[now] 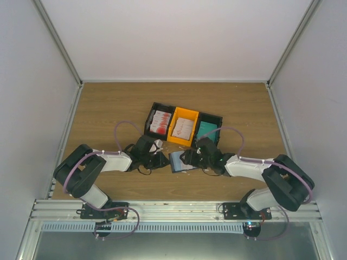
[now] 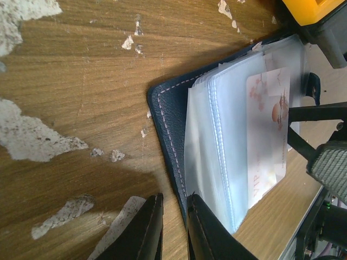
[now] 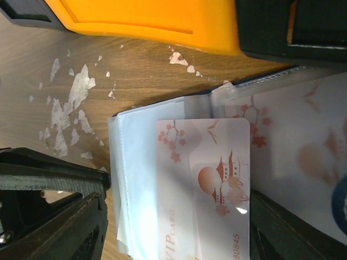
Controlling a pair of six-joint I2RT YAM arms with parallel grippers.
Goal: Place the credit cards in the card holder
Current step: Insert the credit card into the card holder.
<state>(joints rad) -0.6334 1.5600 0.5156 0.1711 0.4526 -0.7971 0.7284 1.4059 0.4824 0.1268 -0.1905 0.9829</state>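
Observation:
The navy card holder (image 1: 177,161) lies open on the table between my two grippers, its clear sleeves (image 2: 217,146) fanned upward. A white credit card (image 3: 209,184) with red print sits partly in a sleeve. My right gripper (image 3: 173,230) is open, its fingers (image 3: 54,216) standing apart on either side of that card, the right one against its edge. My left gripper (image 2: 173,222) is nearly closed on the holder's navy cover edge (image 2: 171,124). More credit cards fill the bins: white and red (image 1: 160,122), white (image 1: 182,128) and teal (image 1: 207,130).
A black bin (image 1: 152,116), an orange bin (image 1: 186,112) and another black bin (image 1: 217,118) stand in a row just behind the holder. White scuff patches (image 2: 38,138) mark the wood. Grey walls close in the table on three sides.

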